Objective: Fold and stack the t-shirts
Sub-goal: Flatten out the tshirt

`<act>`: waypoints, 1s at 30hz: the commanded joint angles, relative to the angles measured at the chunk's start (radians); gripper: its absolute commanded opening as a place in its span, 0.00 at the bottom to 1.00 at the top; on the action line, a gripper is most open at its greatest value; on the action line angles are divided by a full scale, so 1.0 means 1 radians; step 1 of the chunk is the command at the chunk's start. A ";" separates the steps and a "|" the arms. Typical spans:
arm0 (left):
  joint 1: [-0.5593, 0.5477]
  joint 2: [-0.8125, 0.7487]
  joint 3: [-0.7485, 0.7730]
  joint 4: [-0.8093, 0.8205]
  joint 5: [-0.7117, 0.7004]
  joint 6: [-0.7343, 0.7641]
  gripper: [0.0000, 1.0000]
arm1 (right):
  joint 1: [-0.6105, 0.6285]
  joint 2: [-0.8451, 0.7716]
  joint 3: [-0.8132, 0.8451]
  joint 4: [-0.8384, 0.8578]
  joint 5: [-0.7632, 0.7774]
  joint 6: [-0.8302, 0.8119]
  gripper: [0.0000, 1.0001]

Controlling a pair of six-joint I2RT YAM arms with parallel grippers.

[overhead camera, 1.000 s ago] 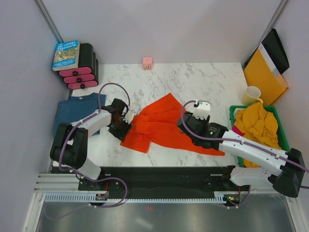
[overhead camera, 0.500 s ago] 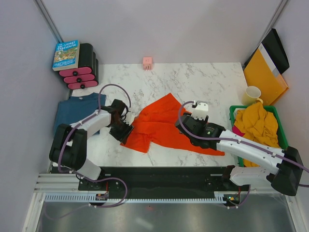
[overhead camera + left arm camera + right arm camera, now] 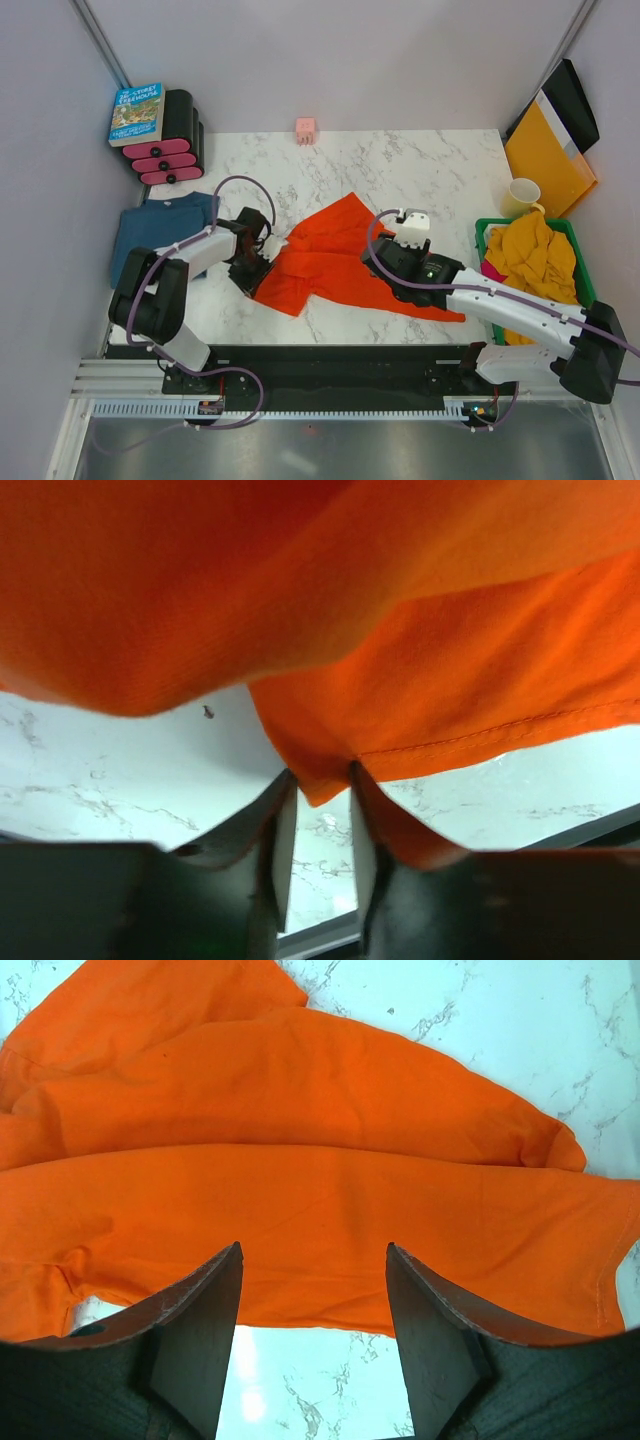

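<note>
The orange-red t-shirt [image 3: 340, 262] lies crumpled and spread in the middle of the marble table. My left gripper [image 3: 255, 272] is at its left edge. In the left wrist view the narrow jaws [image 3: 322, 775] are closing around a corner of the orange-red t-shirt [image 3: 450, 680], and the cloth drapes over the camera. My right gripper [image 3: 383, 262] is open over the shirt's near hem, with cloth [image 3: 300, 1190] beyond the wide-set fingers [image 3: 313, 1250]. A dark teal-blue t-shirt [image 3: 160, 225] lies at the left. A mustard-yellow t-shirt [image 3: 535, 258] and a bit of pink cloth [image 3: 492, 272] sit in the basket.
A green basket [image 3: 520, 223] stands at the right, with a cream mug [image 3: 522, 195] and a stiff yellow-orange folder [image 3: 545, 150] behind it. A book [image 3: 136, 112] on a black-and-pink stack [image 3: 172, 145] is at the back left. A small pink object [image 3: 305, 128] is at the back edge.
My left gripper has shifted slightly right and nearer, onto the shirt's left edge. My right gripper has crept a little to the left over the shirt.
</note>
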 commanded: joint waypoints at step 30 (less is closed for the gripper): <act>0.199 -0.144 0.428 0.019 0.111 -0.170 0.02 | -0.186 -0.007 -0.127 -0.127 -0.086 0.179 0.56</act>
